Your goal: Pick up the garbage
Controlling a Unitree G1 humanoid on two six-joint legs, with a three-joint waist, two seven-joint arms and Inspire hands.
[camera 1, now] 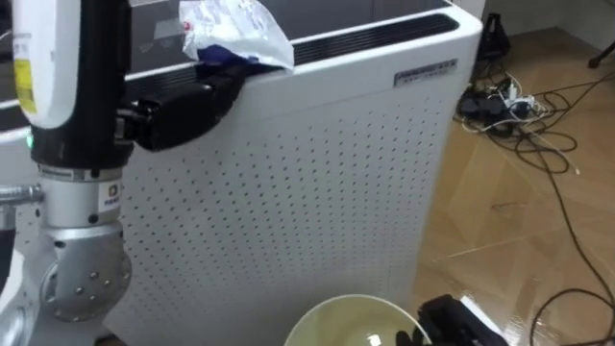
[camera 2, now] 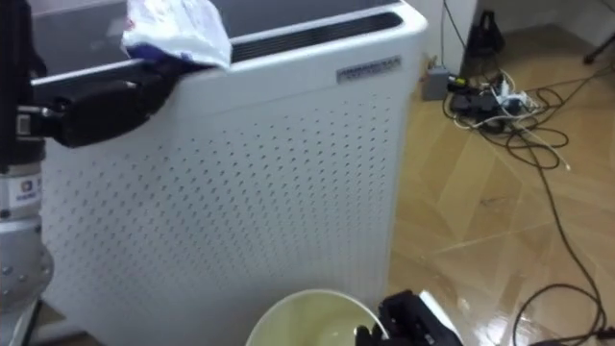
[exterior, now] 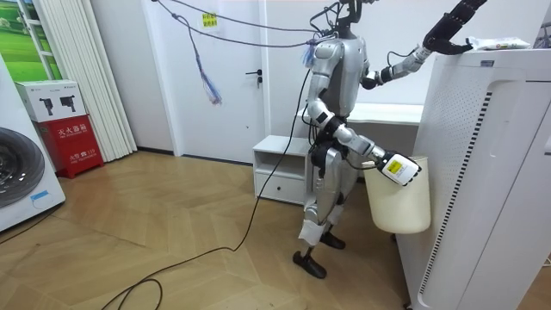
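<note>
Left hand (camera 1: 183, 106) at wrapper (camera 1: 235, 34) on cabinet (camera 1: 317, 163) edge (fingers unclear); right hand (camera 1: 456, 322) grasps bucket (camera 1: 336, 322).

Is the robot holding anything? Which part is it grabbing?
Its right hand holds a cream bin by the rim. Its left hand touches the crumpled wrapper on the air purifier; a grip cannot be told.

Crumpled white wrapper (camera 1: 235, 31) with blue print, lying on white perforated cabinet's (camera 1: 317, 173) top front edge, pale bin (camera 1: 322, 309) upright below its front.
</note>
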